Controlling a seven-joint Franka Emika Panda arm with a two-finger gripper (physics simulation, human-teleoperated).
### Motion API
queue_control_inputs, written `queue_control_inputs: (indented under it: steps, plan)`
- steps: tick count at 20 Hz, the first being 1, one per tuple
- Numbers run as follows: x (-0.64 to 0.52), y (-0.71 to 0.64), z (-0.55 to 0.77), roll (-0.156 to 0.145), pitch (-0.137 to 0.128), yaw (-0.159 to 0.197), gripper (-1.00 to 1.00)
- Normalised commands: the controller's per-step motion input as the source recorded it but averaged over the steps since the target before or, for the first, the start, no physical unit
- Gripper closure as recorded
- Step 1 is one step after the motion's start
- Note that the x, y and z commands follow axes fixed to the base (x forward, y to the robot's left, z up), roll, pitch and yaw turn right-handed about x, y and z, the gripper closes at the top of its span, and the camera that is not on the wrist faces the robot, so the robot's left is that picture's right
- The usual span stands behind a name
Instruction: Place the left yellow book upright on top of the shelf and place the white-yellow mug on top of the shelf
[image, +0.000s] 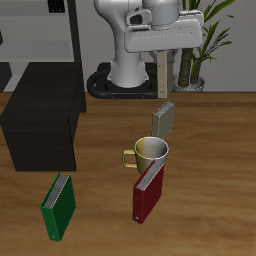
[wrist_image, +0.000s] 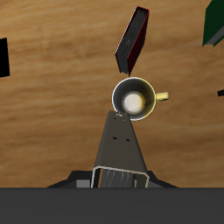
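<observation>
Yellow book (image: 165, 117) aloft in end effector (wrist_image: 116, 178), over mug (image: 152, 152).
End effector pinches the yellow book, which hangs tilted below it, clear of the worktop (image: 215, 170); fingers themselves hidden. Mug stands upright just beneath the book's lower end. Red book (image: 148, 190) is in front of the mug, close to it. Shelf (image: 45, 125) well off to the side, green book (image: 58, 205) nearer the front.

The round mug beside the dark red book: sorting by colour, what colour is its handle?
Yellow; the round mug's handle shows best in the wrist view.
</observation>
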Motion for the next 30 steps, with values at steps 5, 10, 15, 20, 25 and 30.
queue_control_inputs:
  steps: [5,10,15,20,25,30]
  plan:
    - [-0.22,-0.53,0.31,-0.017,0.002,-0.058,1.00]
    - [-0.43,-0.60,0.33,-0.008,-0.033,-0.028,1.00]
    - [-0.40,-0.82,0.29,-0.038,-0.029,-0.078,1.00]
    - [-0.18,-0.58,0.09,-0.039,0.003,-0.052,1.00]
    - [-0.12,-0.67,-0.06,-0.038,0.038,-0.065,1.00]
    - [-0.09,-0.53,-0.07,-0.022,0.049,-0.050,1.00]
